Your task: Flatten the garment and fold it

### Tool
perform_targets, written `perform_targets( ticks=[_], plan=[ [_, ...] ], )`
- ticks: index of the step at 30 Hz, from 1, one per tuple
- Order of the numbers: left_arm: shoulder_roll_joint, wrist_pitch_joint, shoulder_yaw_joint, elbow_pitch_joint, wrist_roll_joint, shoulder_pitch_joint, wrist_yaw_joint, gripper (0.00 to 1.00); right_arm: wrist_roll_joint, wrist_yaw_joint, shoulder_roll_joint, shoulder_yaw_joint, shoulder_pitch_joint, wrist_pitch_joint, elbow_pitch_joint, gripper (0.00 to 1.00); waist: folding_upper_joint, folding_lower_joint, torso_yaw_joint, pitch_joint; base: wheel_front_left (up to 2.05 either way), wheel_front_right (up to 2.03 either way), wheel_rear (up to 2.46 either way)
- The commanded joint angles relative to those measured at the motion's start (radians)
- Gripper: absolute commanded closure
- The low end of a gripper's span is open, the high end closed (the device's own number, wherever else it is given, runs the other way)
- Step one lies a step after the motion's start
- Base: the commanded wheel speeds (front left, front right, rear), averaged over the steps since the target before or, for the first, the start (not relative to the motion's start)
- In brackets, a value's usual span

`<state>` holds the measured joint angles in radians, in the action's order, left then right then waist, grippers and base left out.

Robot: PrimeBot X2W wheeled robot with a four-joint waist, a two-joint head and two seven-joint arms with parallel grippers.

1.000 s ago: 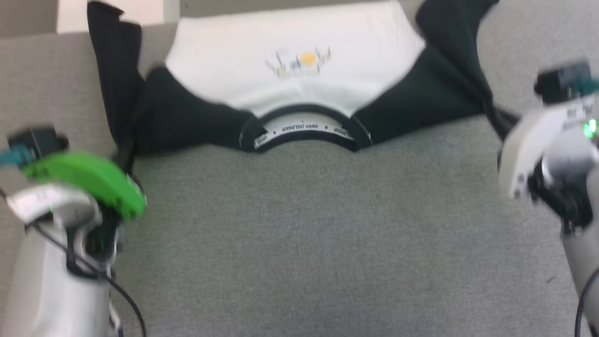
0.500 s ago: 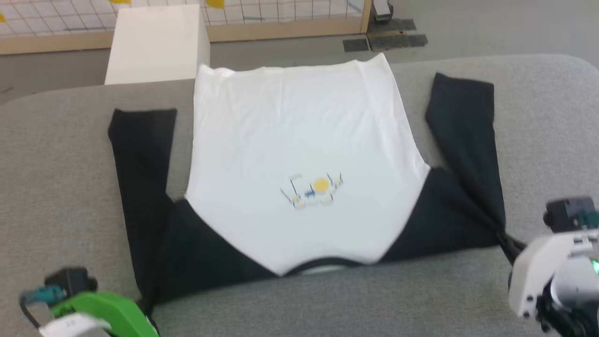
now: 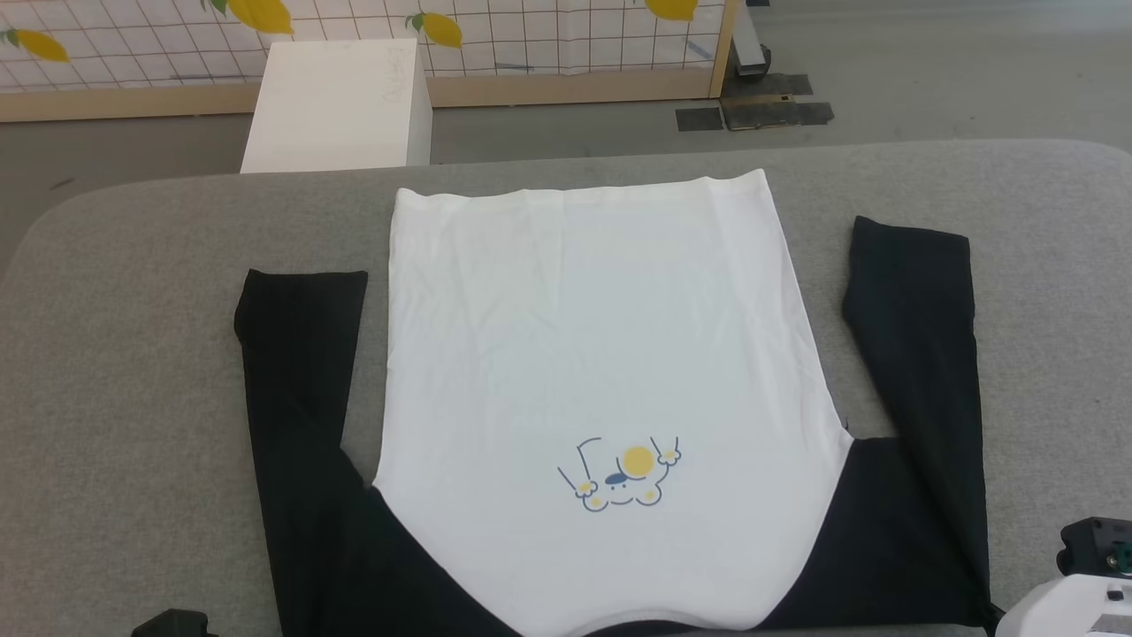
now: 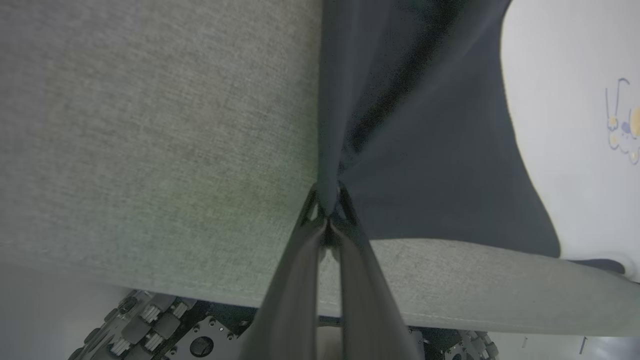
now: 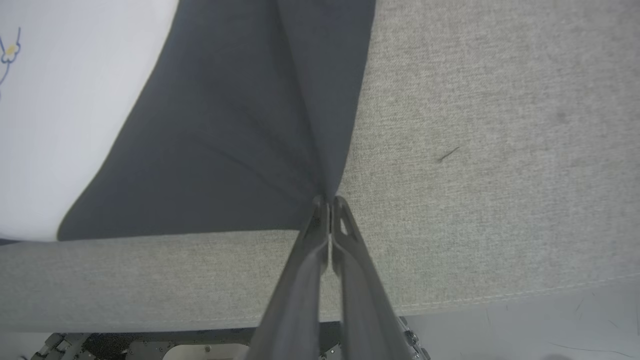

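- Head view: the garment (image 3: 584, 354) lies flat on the grey bench (image 3: 133, 372), with its white body centred and a black sleeve on each side.
- Left wrist view: the left hand (image 4: 327, 202) pinches black shoulder cloth near the bench's edge.
- Right wrist view: the right hand (image 5: 328, 202) pinches the other black shoulder.

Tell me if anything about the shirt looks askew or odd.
The garment lies mostly flat; only its black shoulder corners bunch into folds where the left gripper and right gripper pinch them.
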<state>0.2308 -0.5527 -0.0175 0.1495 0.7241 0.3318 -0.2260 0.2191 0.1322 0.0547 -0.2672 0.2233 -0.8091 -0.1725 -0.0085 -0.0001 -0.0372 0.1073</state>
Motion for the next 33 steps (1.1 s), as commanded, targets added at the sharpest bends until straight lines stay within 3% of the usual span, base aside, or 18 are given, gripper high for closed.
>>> perform_targets(
  ticks=[1, 5, 9, 17, 23, 33],
  plan=[
    [0.006, 0.004, 0.001, -0.010, -0.010, 0.018, -0.011, 1.00, -0.003, -0.002, -0.001, -0.008, 0.011, 0.009, 0.006, 1.00, 0.0083, 0.0001, -0.002, 0.000, 0.00, 0.00, 0.00],
    [-0.012, 0.041, 0.015, -0.002, 0.005, 0.014, -0.001, 1.00, 0.022, -0.002, -0.004, -0.017, 0.009, 0.044, -0.011, 1.00, 0.0083, 0.0001, -0.003, -0.004, 0.00, 0.00, 0.00],
    [-0.031, 0.095, 0.051, 0.052, 0.038, -0.001, 0.021, 1.00, 0.043, -0.002, -0.004, -0.034, 0.006, 0.079, -0.113, 1.00, 0.0083, 0.0001, -0.003, -0.009, 0.00, 0.00, 0.00],
    [-0.010, 0.087, 0.060, 0.162, 0.030, 0.009, 0.014, 1.00, 0.035, -0.002, -0.004, -0.066, 0.036, 0.016, -0.257, 1.00, 0.0083, 0.0001, 0.006, -0.012, 0.00, 0.00, 0.00],
    [-0.007, 0.059, 0.019, 0.148, 0.001, 0.040, -0.002, 1.00, 0.051, -0.002, -0.004, -0.066, 0.071, -0.012, -0.200, 1.00, 0.0083, 0.0001, 0.012, -0.003, 0.00, 0.00, 0.00],
    [-0.032, 0.095, -0.060, -0.027, -0.047, -0.064, 0.022, 1.00, 0.013, -0.002, -0.004, 0.007, -0.006, 0.096, 0.041, 1.00, 0.0083, 0.0001, 0.013, 0.029, 0.00, 0.00, 0.00]
  ],
)
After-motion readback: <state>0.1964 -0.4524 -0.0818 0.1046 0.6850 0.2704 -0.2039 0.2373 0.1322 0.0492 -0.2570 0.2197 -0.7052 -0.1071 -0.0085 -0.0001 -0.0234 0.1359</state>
